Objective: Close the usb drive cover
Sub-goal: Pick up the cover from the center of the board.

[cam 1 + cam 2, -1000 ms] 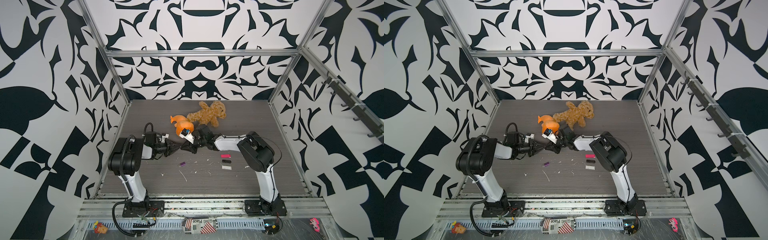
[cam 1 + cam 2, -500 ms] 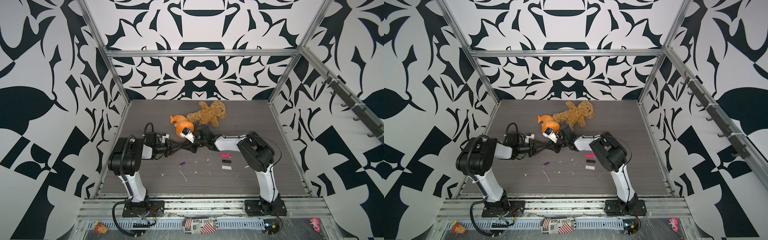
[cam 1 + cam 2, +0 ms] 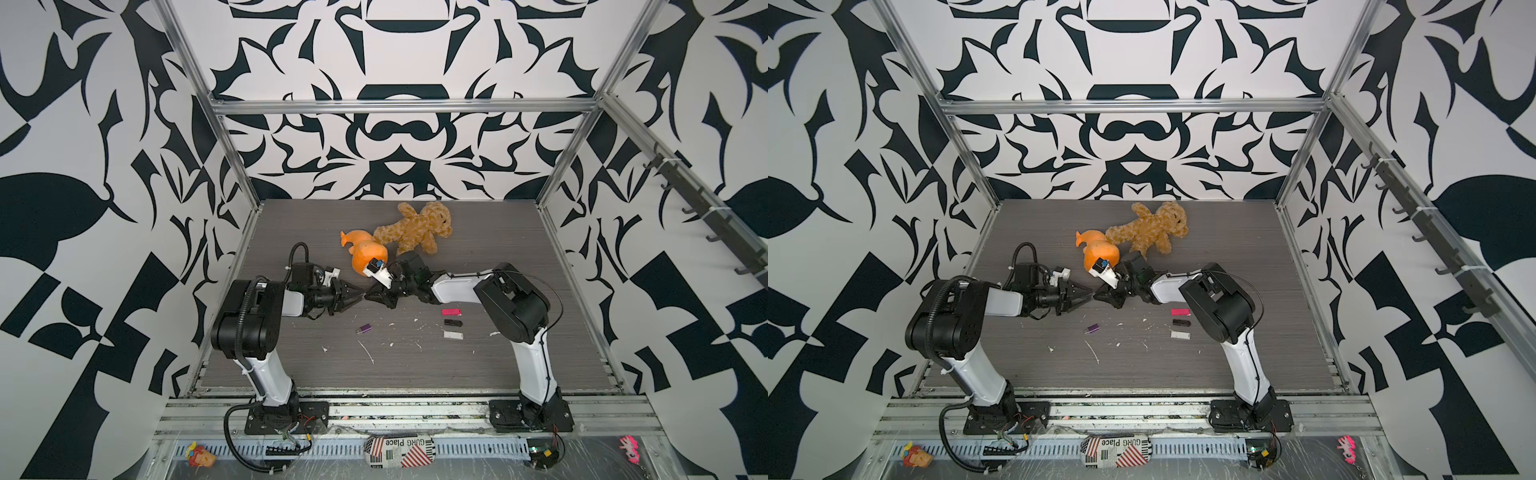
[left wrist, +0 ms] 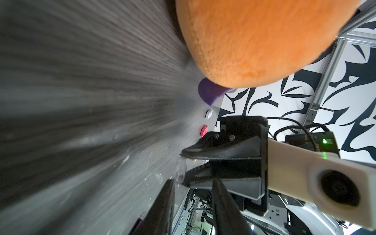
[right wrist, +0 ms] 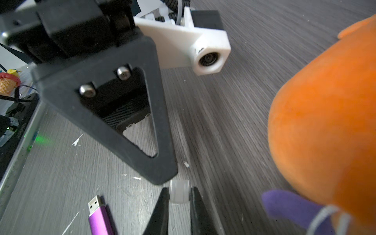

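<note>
A purple usb drive (image 3: 364, 329) (image 5: 99, 217) lies on the grey table with its metal plug bare. Its clear cover (image 5: 179, 193) (image 4: 181, 169) is pinched between the fingertips of my right gripper (image 5: 180, 190) (image 3: 369, 296), just above the table. My left gripper (image 3: 360, 297) (image 4: 193, 183) faces it tip to tip. Its jaws stand slightly apart with nothing between them, and its tip (image 5: 162, 179) almost touches the cover. The drive lies a little nearer the front than both grippers.
An orange plush toy (image 3: 368, 253) sits just behind the grippers, and a brown teddy bear (image 3: 415, 228) lies beyond it. Pink (image 3: 451, 311), black (image 3: 453, 322) and white (image 3: 453, 335) drives lie by the right arm. White scraps dot the table.
The left gripper's jaws have parted a little. Both arms stay almost where they were, and the right gripper keeps its hold on the cover.
</note>
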`<state>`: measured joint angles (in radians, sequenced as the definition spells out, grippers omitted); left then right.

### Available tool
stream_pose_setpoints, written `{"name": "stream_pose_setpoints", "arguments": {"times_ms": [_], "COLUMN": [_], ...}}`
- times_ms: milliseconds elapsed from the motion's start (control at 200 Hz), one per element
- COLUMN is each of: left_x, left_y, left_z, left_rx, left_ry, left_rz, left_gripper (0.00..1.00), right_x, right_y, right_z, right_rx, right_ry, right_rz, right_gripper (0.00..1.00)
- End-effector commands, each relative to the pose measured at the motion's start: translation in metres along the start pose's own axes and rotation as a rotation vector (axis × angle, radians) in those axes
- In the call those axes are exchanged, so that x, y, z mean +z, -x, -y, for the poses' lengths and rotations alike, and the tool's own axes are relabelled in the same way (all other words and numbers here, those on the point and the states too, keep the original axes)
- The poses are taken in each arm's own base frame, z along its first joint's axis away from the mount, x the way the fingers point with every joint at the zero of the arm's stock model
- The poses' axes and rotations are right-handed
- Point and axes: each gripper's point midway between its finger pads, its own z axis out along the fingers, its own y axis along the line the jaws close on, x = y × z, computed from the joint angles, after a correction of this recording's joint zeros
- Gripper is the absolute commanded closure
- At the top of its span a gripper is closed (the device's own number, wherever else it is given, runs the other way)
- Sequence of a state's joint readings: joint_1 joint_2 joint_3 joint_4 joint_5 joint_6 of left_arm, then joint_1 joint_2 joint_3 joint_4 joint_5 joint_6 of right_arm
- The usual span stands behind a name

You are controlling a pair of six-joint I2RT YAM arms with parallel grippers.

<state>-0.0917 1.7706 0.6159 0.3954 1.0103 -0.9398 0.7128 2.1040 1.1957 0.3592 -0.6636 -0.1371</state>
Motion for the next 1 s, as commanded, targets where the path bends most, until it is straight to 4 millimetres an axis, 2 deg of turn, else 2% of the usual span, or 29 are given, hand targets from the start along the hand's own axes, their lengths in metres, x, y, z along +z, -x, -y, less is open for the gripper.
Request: {"name": "stream_pose_setpoints", "arguments": {"times_ms": [0, 195, 475, 850, 995], "left_x": [-0.001, 0.0, 0.001, 0.003, 0.004], "left_y": [-0.002, 0.0, 0.005, 0.007, 0.006], "left_z": [0.002, -0.001, 0.001, 0.005, 0.003], "left_rx": [0.007, 0.001, 0.006, 0.001, -0.004], "left_ry": [0.007, 0.013, 0.015, -0.005, -0.006], "left_rz": [-0.008, -0.003, 0.016, 0.021, 0.014], "left_gripper": [0.66, 0.62, 0.63, 0.66, 0.72], "right_x": [-0.013, -0.014, -0.014, -0.011, -0.011], "right_y": [0.037, 0.04, 0.039, 0.04, 0.04], "right_z": [-0.008, -0.012, -0.016, -0.017, -0.016], "right_rx": [-0.068, -0.071, -0.072, -0.064, -0.06], "right_ry": [0.016, 0.037, 0.06, 0.067, 0.061], "right_rz": [0.101, 0.136, 0.147, 0.146, 0.149], "right_gripper": [0.83, 0.83, 0.83, 0.84, 0.84]}}
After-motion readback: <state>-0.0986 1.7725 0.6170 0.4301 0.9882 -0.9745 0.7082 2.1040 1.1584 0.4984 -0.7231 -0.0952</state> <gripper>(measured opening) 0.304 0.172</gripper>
